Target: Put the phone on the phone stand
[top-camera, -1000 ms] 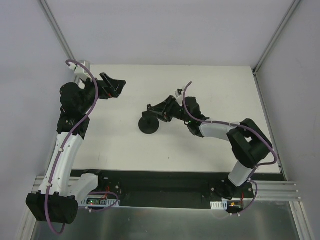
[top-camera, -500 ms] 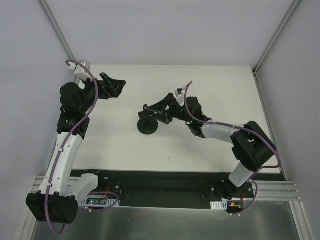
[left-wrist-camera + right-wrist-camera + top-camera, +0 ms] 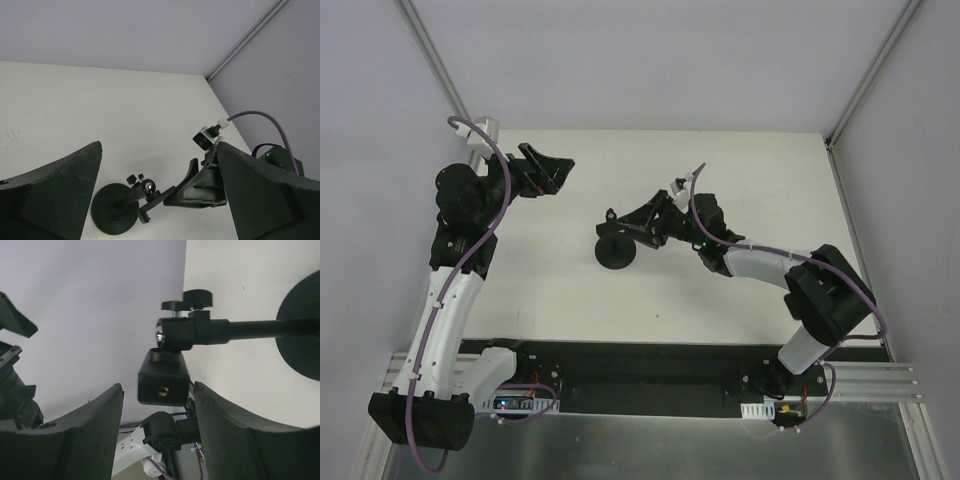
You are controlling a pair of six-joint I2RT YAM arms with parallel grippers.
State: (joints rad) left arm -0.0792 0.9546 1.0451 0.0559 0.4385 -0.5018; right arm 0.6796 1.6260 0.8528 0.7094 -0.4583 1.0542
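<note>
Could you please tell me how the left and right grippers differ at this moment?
The left gripper hangs well apart from the stand; the right gripper is at the stand, with the clamp head between its jaws. The left gripper's jaws stand wider than the right gripper's. Both are open and grip nothing.

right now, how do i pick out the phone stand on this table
On the white table, find the right gripper. The phone stand has its head between the fingers; alone among the black parts, it has a flat round base.
</note>
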